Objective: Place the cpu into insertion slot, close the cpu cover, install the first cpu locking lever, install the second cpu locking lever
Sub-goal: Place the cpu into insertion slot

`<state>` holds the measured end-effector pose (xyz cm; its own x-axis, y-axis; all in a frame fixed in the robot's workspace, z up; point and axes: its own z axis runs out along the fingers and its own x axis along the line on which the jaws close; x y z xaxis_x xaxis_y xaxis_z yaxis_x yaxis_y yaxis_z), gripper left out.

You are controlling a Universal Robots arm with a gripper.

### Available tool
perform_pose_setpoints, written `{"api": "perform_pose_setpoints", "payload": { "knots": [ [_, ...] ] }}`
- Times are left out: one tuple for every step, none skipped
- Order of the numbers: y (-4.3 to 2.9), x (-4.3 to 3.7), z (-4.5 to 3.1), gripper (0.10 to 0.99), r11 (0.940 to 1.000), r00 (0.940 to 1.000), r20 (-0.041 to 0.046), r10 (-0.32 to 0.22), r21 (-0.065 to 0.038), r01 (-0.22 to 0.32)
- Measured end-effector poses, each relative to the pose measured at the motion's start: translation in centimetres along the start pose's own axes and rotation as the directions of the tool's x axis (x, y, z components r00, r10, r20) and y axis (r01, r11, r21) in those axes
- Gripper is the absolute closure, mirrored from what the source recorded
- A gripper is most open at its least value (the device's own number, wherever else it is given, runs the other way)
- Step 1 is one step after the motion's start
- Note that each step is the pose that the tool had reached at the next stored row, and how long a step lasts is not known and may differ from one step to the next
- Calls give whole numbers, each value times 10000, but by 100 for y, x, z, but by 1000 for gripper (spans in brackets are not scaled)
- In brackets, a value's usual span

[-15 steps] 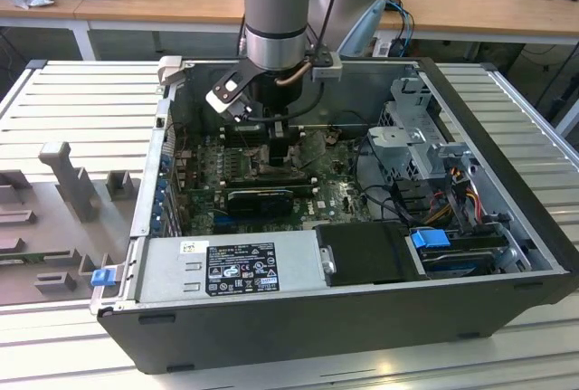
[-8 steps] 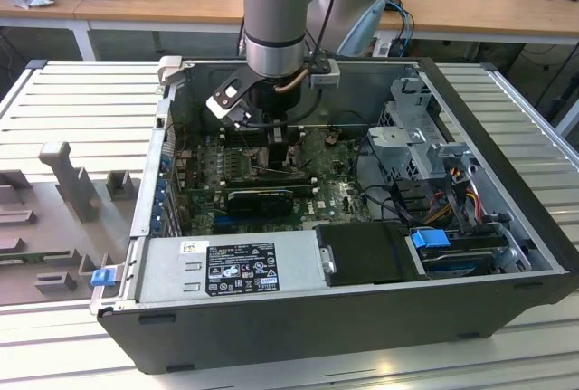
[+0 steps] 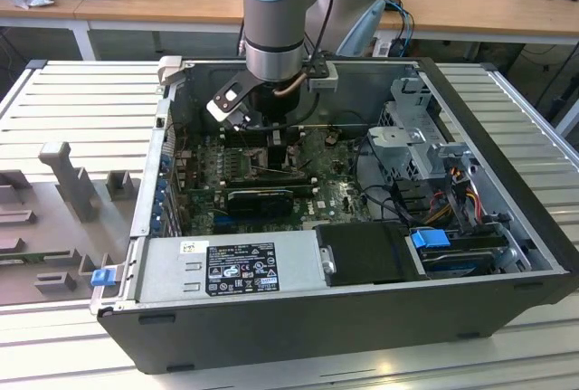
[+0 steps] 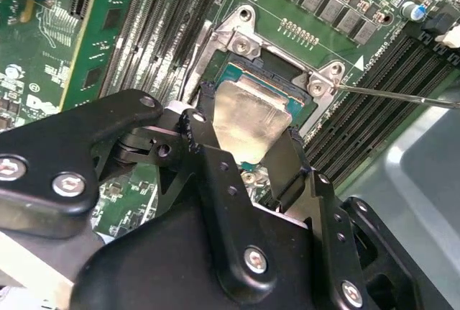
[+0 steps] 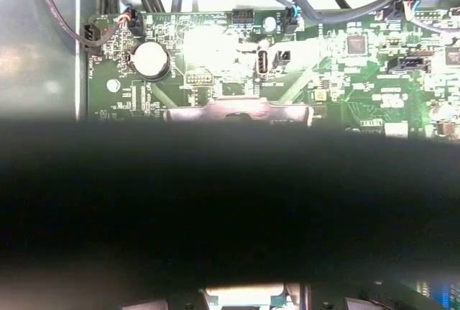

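Observation:
My gripper (image 4: 244, 134) is shut on the cpu (image 4: 248, 112), a flat square chip with a pale silver top. One black finger (image 4: 201, 134) presses each of two opposite edges. The chip sits level, right over the insertion slot (image 4: 284, 83), whose dark rim shows past its far edge; I cannot tell whether it rests in the slot. Silver mounting brackets (image 4: 241, 37) flank the slot. In the exterior view the gripper (image 3: 269, 137) reaches down into the open computer case over the green board (image 3: 213, 168). A silver metal strip (image 5: 237, 112) may be the cpu cover.
A thin metal lever rod (image 4: 395, 94) runs out from the slot's corner. Black memory slots (image 4: 374, 119) lie beside the slot. In the case are a long black card (image 3: 262, 198), a grey power supply (image 3: 226, 268), a drive cage (image 3: 416, 141) and loose cables (image 3: 452, 182).

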<state>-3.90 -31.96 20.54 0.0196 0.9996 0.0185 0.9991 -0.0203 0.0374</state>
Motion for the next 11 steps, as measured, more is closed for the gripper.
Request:
{"api": "perform_pose_setpoints", "payload": {
  "knots": [
    [0, 8, 15, 557, 10000, 10000, 1, -40, 1, 40],
    [-1, 9, 29, 557, 10000, 10000, 0, -48, 2, 48],
    [-2, 9, 36, 557, 10000, 10000, -1, -49, 2, 49],
    [-2, 9, 38, 557, 10000, 10000, 1, -48, 3, 48],
    [-2, 9, 38, 557, 10000, 10000, 2, -48, 3, 48],
    [-2, 9, 38, 557, 10000, 10000, 2, -48, 3, 48],
    [-2, 9, 38, 557, 10000, 10000, 1, -48, 3, 48],
    [-2, 9, 39, 557, 10000, 10000, 1, -48, 2, 48],
    [-2, 9, 39, 557, 10000, 10000, 0, -48, 2, 48],
    [-2, 9, 39, 545, 10000, 10000, 0, -48, 2, 48],
    [-2, 9, 39, 482, 10000, 10000, 0, -48, 2, 48]
  ]
}}
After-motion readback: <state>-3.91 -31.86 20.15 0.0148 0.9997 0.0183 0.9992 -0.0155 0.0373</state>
